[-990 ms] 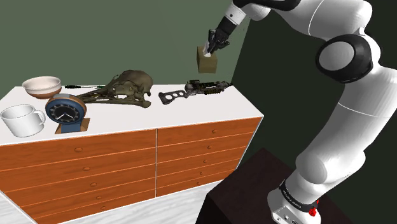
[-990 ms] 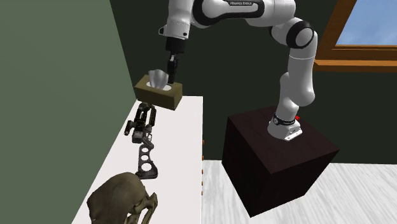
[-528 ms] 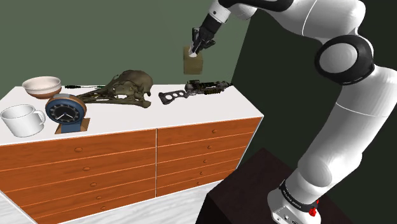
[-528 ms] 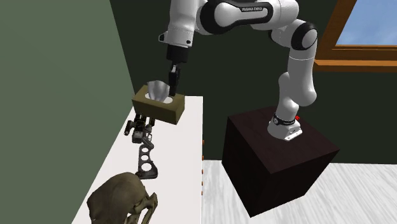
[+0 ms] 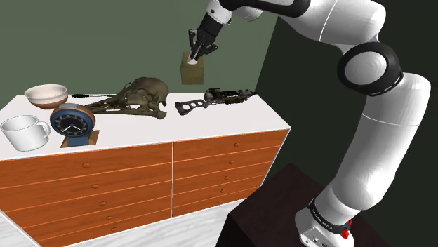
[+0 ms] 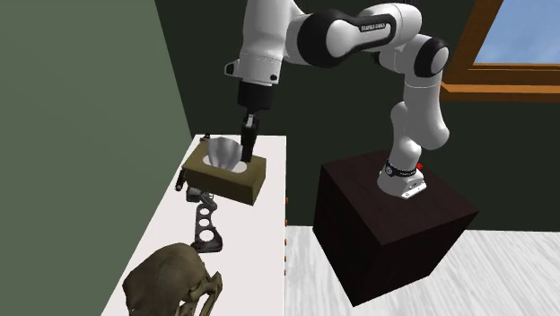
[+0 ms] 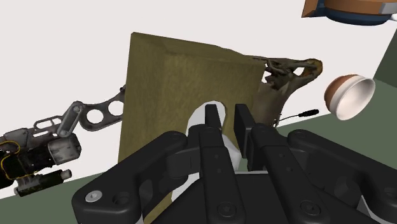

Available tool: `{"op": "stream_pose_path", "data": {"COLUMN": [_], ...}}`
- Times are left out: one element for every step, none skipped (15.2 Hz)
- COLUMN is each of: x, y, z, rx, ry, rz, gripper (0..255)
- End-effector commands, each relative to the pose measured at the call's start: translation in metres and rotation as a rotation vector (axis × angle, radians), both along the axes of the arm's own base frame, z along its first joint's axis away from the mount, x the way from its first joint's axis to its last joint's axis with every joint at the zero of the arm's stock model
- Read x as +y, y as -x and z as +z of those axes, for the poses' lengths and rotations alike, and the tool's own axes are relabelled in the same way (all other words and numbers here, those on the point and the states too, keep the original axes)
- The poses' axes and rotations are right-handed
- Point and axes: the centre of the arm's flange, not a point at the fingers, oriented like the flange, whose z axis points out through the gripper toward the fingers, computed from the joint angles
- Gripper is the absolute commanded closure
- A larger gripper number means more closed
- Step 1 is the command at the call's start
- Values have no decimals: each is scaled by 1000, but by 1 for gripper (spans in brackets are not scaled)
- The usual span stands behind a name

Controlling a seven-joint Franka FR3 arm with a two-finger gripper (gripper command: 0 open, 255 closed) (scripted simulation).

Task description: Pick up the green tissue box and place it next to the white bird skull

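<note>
The tissue box (image 5: 191, 71) is olive-khaki with white tissue sticking out of its top opening. It hangs in the air above the dresser, over the dark tools. My gripper (image 5: 197, 52) is shut on it from above, its fingers pinching the tissue and the opening's edge (image 7: 229, 122). In the second exterior view the box (image 6: 228, 176) hangs tilted under the gripper (image 6: 247, 144). The bird skull (image 5: 141, 97) is dark brown-olive, not white, and lies on the dresser top to the shoulder view's left of the box. The wrist view has the skull (image 7: 287, 72) just beyond the box (image 7: 170, 83).
A white-topped dresser (image 5: 231, 121) with orange wooden drawers carries everything. A black mechanical tool (image 5: 229, 95) and a dark perforated bracket (image 5: 189, 107) lie under the box. A blue clock (image 5: 72, 124), a white mug (image 5: 25, 132) and a bowl (image 5: 46, 95) stand at the shoulder view's left.
The gripper has carried the tissue box toward the shoulder view's left, from above the black tool toward the skull. The grip has stayed shut.
</note>
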Motion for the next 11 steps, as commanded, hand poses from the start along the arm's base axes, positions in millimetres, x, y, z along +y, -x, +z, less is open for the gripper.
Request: {"op": "stream_pose_path", "data": {"x": [25,38,51,64,77,90,103,117,130,140,140], "y": [-3,-5,-7,-9,-11,-13,-15,-17,-19,-21,-21], "z": [2,2,2,3,3,3,3,3,3,3,-3], "rx": [0,0,0,0,0,0,0,0,0,0,0], "ry": [0,0,0,0,0,0,0,0,0,0,0], "rz": [-2,-2,-2,-2,-2,-2,-2,-2,-2,-2,-2], "gripper": [255,255,255,255,255,255,255,255,255,255,255]}}
